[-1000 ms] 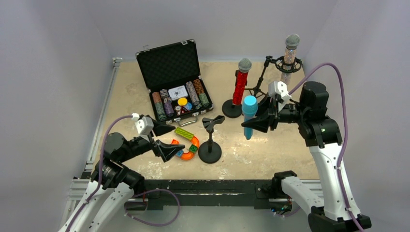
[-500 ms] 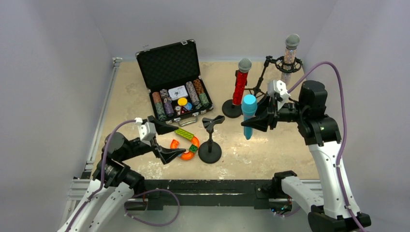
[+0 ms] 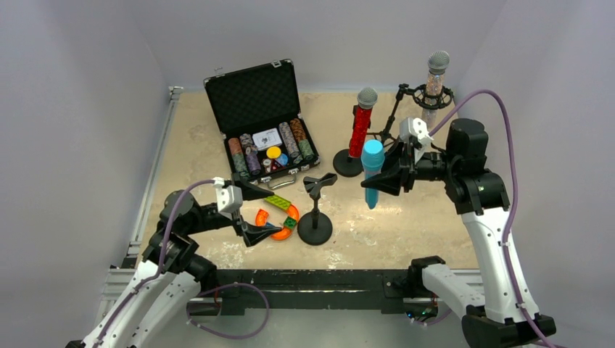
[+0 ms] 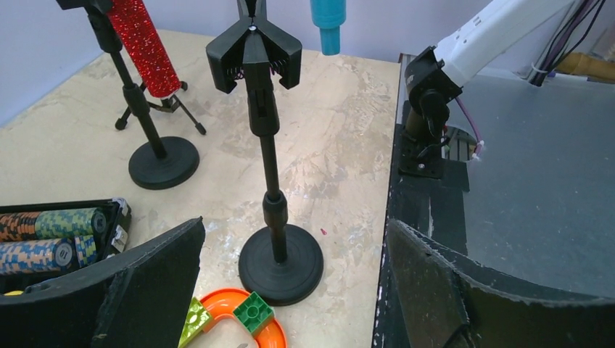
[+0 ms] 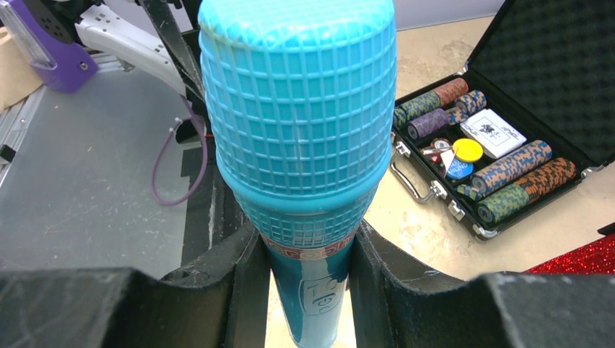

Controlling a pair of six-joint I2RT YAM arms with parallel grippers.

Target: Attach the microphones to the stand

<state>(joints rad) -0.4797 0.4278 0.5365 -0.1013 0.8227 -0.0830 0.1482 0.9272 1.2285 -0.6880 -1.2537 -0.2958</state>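
My right gripper (image 3: 377,183) is shut on the light-blue microphone (image 3: 373,172), held upright in the air, head up; in the right wrist view its head (image 5: 297,123) fills the middle between the fingers. The empty black stand (image 3: 315,210) with an open clip stands right of my left gripper (image 3: 250,212), which is open and empty; the left wrist view shows the stand (image 4: 270,159) between its fingers, farther off. The red glitter microphone (image 3: 360,127) sits in a round-base stand. The silver-pink glitter microphone (image 3: 434,87) sits in a tripod stand at the back right.
An open black case (image 3: 262,123) of poker chips lies at the back left. An orange curved toy track with green bricks (image 3: 279,217) lies just left of the empty stand's base. The black front rail (image 3: 312,279) runs along the near table edge.
My left gripper has moved slightly right, toward the toy track and the empty stand. My right gripper with the blue microphone has hardly moved.
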